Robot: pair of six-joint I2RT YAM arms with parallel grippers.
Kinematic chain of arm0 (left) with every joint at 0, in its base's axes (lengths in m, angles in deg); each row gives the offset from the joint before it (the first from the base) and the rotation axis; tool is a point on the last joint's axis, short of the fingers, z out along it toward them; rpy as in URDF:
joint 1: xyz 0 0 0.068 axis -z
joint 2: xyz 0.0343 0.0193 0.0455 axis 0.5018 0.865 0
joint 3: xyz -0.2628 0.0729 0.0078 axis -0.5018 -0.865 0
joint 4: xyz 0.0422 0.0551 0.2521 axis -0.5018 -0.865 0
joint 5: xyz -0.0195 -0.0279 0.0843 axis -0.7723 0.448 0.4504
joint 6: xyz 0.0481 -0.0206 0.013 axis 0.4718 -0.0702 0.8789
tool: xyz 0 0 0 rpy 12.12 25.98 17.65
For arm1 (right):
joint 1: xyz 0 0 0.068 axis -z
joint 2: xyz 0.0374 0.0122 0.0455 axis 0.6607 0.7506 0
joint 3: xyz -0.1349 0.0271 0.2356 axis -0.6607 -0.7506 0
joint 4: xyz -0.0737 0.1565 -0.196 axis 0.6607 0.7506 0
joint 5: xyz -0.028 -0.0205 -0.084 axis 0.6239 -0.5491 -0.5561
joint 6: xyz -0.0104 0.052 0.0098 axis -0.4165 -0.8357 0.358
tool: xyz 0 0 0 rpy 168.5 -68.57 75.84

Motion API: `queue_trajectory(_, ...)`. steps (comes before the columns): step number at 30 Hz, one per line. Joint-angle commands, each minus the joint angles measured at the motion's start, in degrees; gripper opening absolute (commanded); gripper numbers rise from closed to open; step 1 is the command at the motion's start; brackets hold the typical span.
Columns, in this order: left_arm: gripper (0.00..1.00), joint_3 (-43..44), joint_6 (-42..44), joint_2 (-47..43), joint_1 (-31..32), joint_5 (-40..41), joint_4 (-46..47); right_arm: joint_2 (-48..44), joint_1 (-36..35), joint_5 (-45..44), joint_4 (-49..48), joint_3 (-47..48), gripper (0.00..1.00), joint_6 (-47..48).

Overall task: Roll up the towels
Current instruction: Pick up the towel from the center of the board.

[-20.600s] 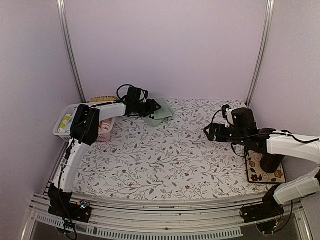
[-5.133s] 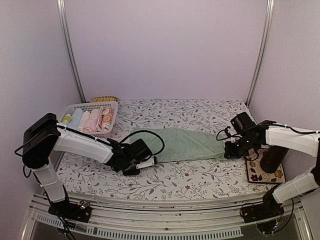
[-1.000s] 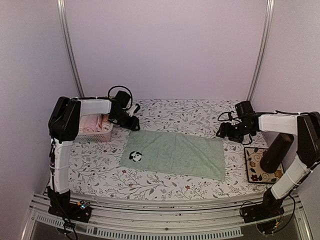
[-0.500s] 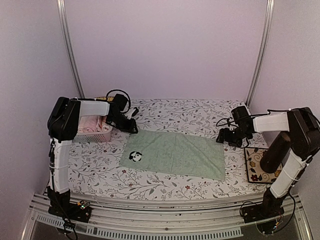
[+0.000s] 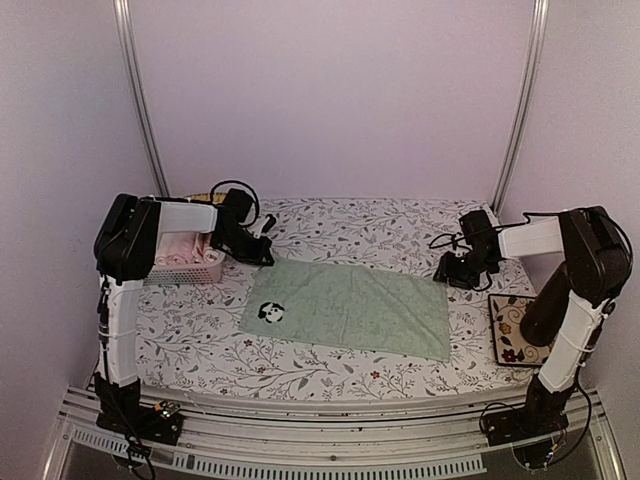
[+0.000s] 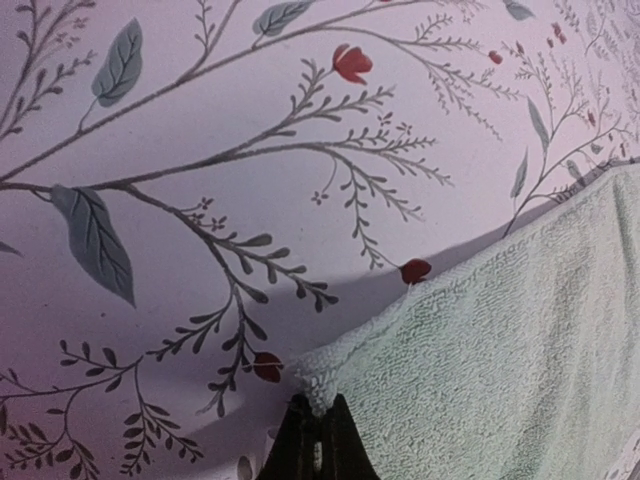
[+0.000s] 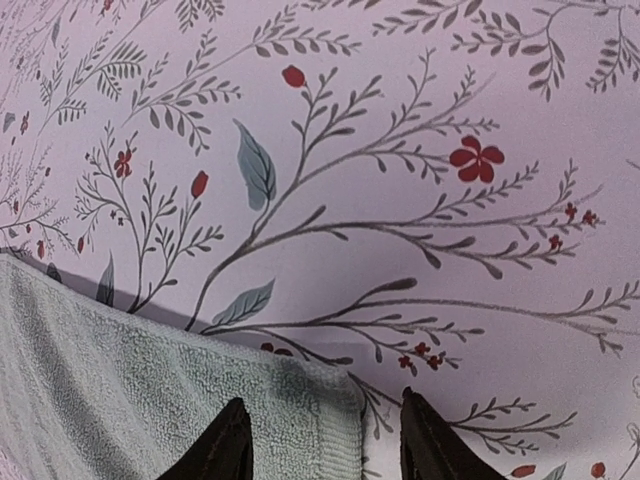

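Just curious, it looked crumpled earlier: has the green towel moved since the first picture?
Yes. The green towel was bunched at the far edge beside the white basket; now it lies spread flat, nearer the front and further right.

Soft, even, pinkish light, shallow shadows

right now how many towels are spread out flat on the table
1. The pale mint green cloth towel with a small dark-and-white mark lies flat at centre. Pinkish rolled cloths sit in the white plastic lattice basket at the far left, partly hidden by the left arm.
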State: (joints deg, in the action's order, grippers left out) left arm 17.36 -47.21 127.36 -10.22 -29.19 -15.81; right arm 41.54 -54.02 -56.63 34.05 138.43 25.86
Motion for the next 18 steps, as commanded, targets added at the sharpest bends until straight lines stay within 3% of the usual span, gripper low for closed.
queue_trajectory(1, 0.0, -0.57, -0.59, -0.25, -1.0, -0.98, 2.0, 2.05, 1.16, 0.49, -0.92, 1.11, 0.49, 0.36)
queue_trajectory(18, 0.0, -2.77, -1.09, -1.99, -0.87, -1.81, 5.1, 4.28, 1.5, 5.14, -2.71, 0.85, 0.24, 0.94)
